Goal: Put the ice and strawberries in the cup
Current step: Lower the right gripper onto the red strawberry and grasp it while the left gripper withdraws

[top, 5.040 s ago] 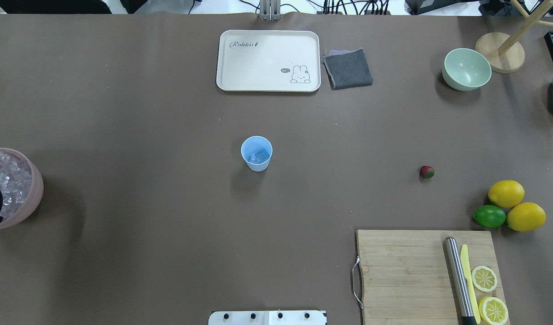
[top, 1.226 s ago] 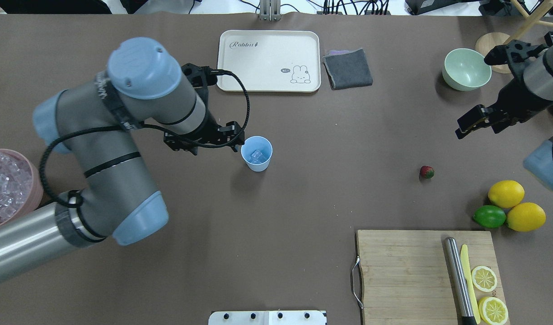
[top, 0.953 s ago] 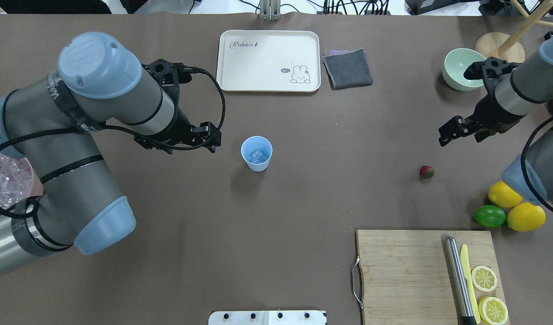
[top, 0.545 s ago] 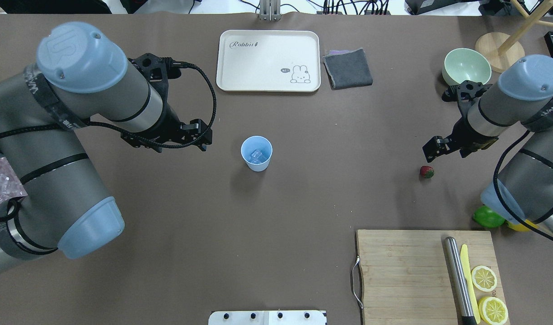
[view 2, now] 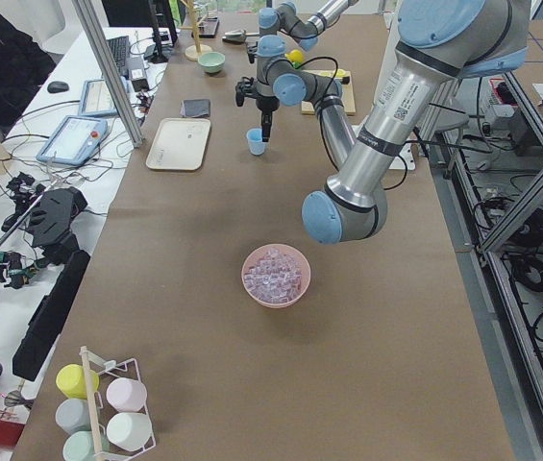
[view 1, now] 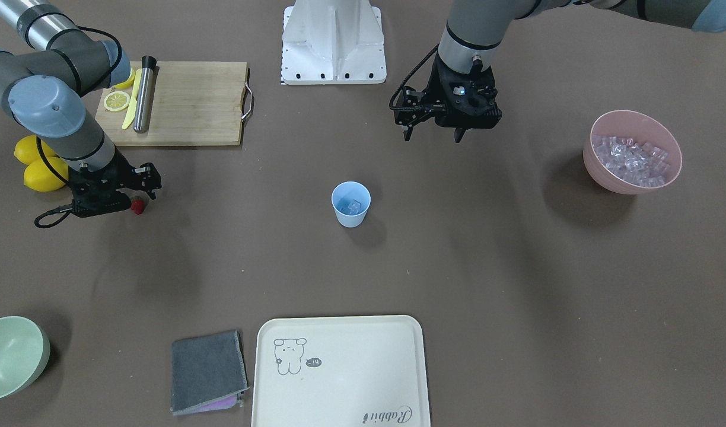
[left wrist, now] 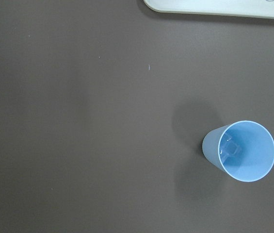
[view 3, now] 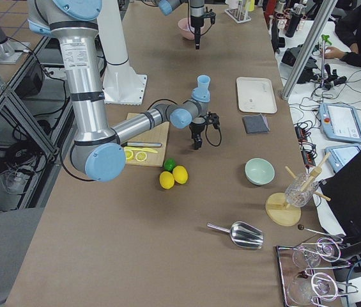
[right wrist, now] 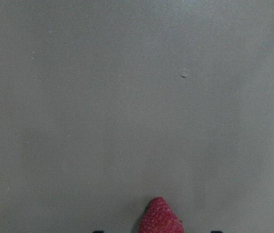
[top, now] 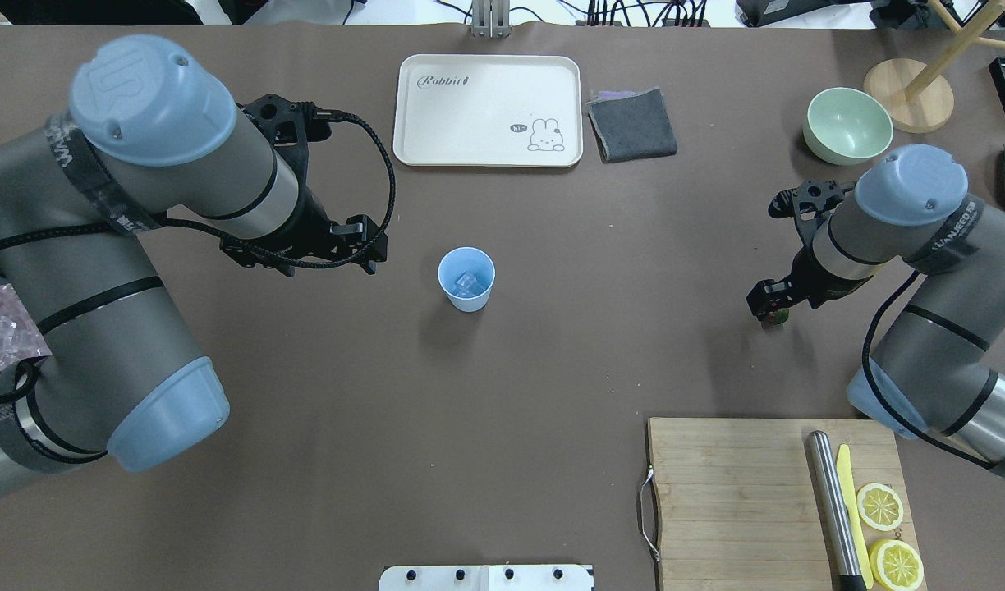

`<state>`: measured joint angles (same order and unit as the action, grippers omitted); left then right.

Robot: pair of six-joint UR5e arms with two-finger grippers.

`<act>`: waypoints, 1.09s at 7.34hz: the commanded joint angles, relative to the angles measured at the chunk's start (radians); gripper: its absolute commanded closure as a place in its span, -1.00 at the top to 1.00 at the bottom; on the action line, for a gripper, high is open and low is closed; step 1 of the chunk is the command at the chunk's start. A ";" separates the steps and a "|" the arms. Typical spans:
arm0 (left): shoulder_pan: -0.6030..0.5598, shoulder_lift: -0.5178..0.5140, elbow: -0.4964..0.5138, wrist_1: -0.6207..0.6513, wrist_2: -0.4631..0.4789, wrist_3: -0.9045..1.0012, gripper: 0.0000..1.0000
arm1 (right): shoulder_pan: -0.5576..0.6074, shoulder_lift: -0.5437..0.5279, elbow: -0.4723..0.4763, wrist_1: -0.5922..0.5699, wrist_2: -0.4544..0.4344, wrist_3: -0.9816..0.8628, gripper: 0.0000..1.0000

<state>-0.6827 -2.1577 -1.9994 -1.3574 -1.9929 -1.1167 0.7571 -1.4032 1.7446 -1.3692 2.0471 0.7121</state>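
Note:
The light-blue cup (top: 466, 279) stands upright mid-table with a few clear ice cubes (top: 467, 284) inside. It also shows in the left wrist view (left wrist: 241, 150). My left gripper (top: 330, 265) is open and empty, hovering to the left of the cup, apart from it. A pink bowl (view 1: 633, 151) at the left end holds many more ice cubes. The small red strawberry (view 1: 138, 206) lies on the table. My right gripper (top: 770, 310) is open and low over it. In the right wrist view the strawberry (right wrist: 160, 217) sits between the two fingertips.
A cream tray (top: 486, 111), a grey cloth (top: 632, 125) and a pale green bowl (top: 847, 125) stand along the far edge. A cutting board (top: 732, 492) with a knife and lemon slices is near right. Two lemons (view 1: 34, 163) lie beside my right arm.
My left gripper has drawn back to the left from the cup. My right gripper has come down and inward from near the green bowl onto the strawberry.

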 commanded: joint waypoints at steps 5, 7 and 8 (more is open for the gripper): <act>-0.012 -0.001 -0.009 0.026 0.002 -0.002 0.92 | -0.004 -0.008 -0.014 0.022 0.004 -0.014 -1.00; -0.087 0.010 -0.013 0.027 -0.004 0.091 0.92 | 0.007 0.042 0.085 -0.045 0.025 0.018 -1.00; -0.136 0.057 -0.013 0.035 -0.006 0.241 0.92 | -0.013 0.114 0.140 -0.133 0.030 0.132 -1.00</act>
<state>-0.7584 -2.1404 -2.0113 -1.3290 -1.9958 -1.0210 0.7578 -1.3609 1.8154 -1.4130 2.0670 0.7460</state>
